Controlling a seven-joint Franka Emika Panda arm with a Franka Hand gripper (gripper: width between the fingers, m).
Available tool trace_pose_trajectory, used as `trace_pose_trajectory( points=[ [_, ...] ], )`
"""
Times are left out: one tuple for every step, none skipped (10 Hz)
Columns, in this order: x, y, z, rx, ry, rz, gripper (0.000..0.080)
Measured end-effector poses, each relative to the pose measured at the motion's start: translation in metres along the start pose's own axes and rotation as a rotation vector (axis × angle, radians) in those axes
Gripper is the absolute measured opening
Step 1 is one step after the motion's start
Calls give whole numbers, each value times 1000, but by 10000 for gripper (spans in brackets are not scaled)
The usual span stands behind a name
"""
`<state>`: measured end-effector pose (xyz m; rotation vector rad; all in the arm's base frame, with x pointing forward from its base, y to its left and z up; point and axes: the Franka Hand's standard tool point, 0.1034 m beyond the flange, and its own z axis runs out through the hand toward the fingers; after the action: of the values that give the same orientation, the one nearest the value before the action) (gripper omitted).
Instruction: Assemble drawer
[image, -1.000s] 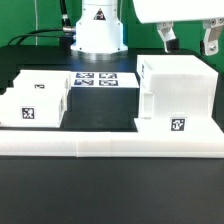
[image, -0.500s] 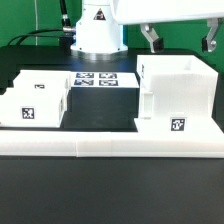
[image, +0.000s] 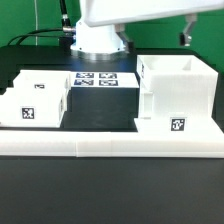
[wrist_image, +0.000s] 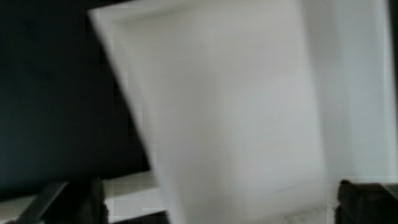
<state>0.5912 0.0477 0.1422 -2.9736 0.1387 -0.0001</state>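
On the black worktop (image: 110, 195), the wall (image: 110, 148) runs along the front of the upright casing (image: 178, 95), the tray (image: 35, 100) sits well off to the casing's left in the exterior view, and the end effector (wrist_image: 210, 200) hovers above the casing, fingers wide, empty.

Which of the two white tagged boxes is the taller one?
The casing at the exterior view's right: it rises well above the low box at the left, and its top is open.
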Motion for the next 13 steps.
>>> trace_pose_trajectory(
  points=[
    [-5,24,0,-14,18,-54,649],
    [-8,46,1,-16,16,-162,649],
    [-7,62,0,-15,9,-279,649],
    [-7,63,1,-22,6,-353,649],
    [-8,64,1,-22,4,-434,649],
    [-8,69,2,-21,1,-511,649],
    [-11,87,6,-22,-1,-552,649],
    [-19,105,13,-53,35,-461,649],
    [-33,116,20,-80,55,-391,649],
    [-41,126,28,-107,81,-373,649],
    [-50,137,38,-125,87,-368,649],
    [-54,147,43,-139,91,-406,649],
    [-53,145,43,-137,88,-393,649]
  ],
)
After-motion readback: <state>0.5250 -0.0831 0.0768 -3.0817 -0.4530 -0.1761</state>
